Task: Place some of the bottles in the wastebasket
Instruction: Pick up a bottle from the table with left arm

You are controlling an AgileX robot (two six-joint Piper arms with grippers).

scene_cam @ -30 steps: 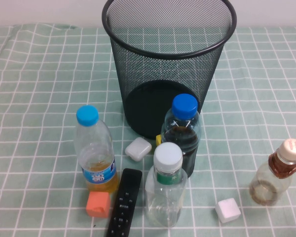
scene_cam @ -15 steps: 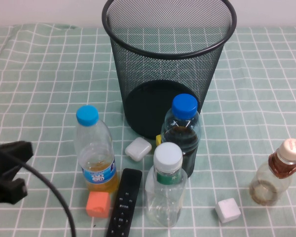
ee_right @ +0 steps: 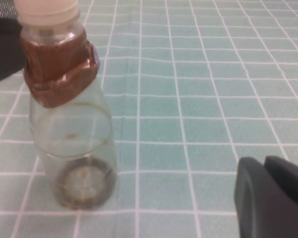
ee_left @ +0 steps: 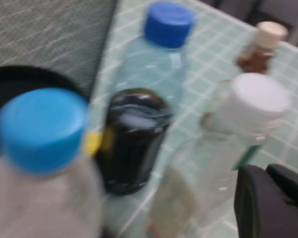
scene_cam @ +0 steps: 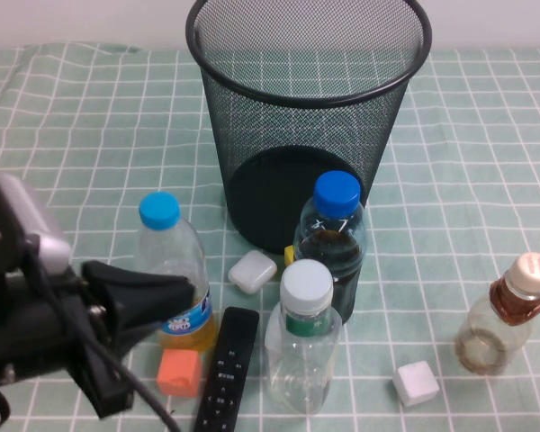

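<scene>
The white-capped bottle (scene_cam: 301, 346) with the green band stands at the front centre and also shows in the left wrist view (ee_left: 228, 144). The squat cream-capped bottle (scene_cam: 504, 319) stands at the front right, close in the right wrist view (ee_right: 72, 124). The black mesh wastebasket (scene_cam: 306, 117) stands upright behind them. My left gripper (scene_cam: 148, 345) is shut and empty at the front left, its upper finger beside the light-blue-capped bottle (scene_cam: 173, 270). My right gripper is out of the high view. One of its fingers (ee_right: 270, 198) shows low near the squat bottle, holding nothing.
A dark-blue-capped bottle (scene_cam: 331, 243) stands between the white-capped bottle and the bin. A black remote (scene_cam: 227, 369), an orange block (scene_cam: 178, 372), a white case (scene_cam: 252, 270) and a white cube (scene_cam: 416, 384) lie on the green checked cloth.
My left arm has come in from the left edge and moved right, up to the light-blue-capped bottle. The bottles and the bin have not moved.
</scene>
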